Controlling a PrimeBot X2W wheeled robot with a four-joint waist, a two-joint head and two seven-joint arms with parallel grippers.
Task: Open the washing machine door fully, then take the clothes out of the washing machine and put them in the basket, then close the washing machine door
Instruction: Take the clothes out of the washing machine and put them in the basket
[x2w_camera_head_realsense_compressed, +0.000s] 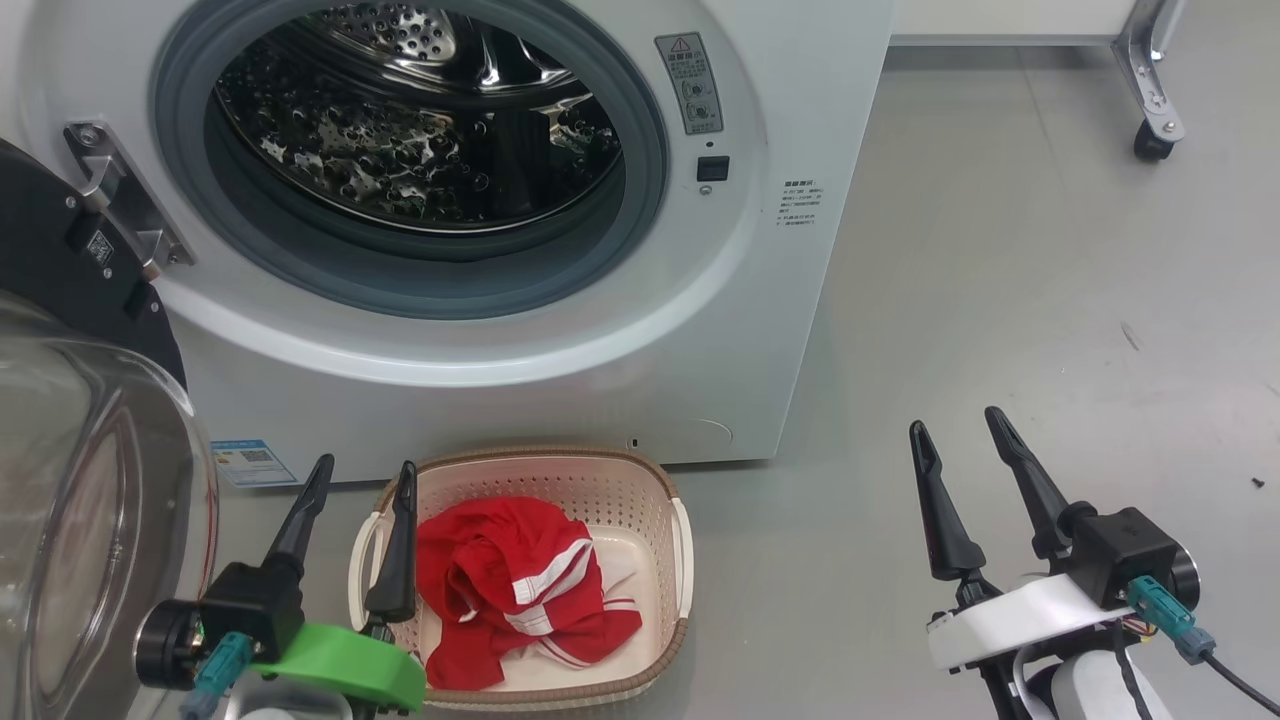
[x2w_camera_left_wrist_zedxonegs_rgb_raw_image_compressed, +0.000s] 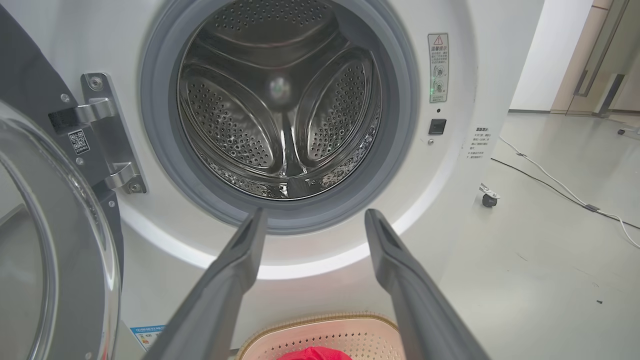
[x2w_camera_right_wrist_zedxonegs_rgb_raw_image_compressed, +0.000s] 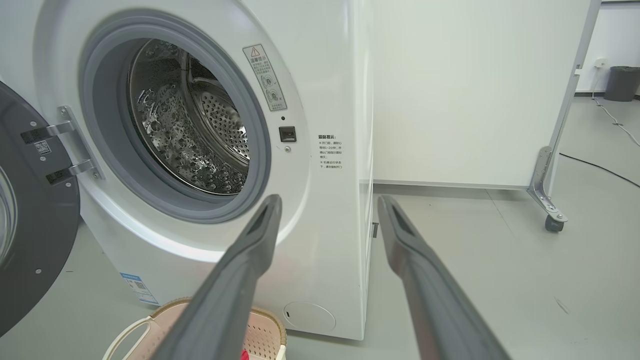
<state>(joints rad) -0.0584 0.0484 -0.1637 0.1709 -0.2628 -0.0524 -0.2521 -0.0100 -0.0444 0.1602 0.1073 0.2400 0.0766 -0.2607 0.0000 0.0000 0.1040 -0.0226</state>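
Now the clothes (x2w_camera_head_realsense_compressed: 510, 590) lie in the basket (x2w_camera_head_realsense_compressed: 560, 458). Left end effector (x2w_camera_head_realsense_compressed: 366, 464) and right end effector (x2w_camera_head_realsense_compressed: 955, 420) are released; the door (x2w_camera_head_realsense_compressed: 90, 480) needs pushing shut.

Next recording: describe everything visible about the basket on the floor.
The basket is small, cream plastic, with perforated walls, a brown woven-look rim and a loop handle at each side. It stands upright on the grey floor, just in front of the washing machine. The red, white-striped clothes lie crumpled inside, covering much of its bottom. The open left end effector overlaps its left rim in the head view; contact cannot be told.
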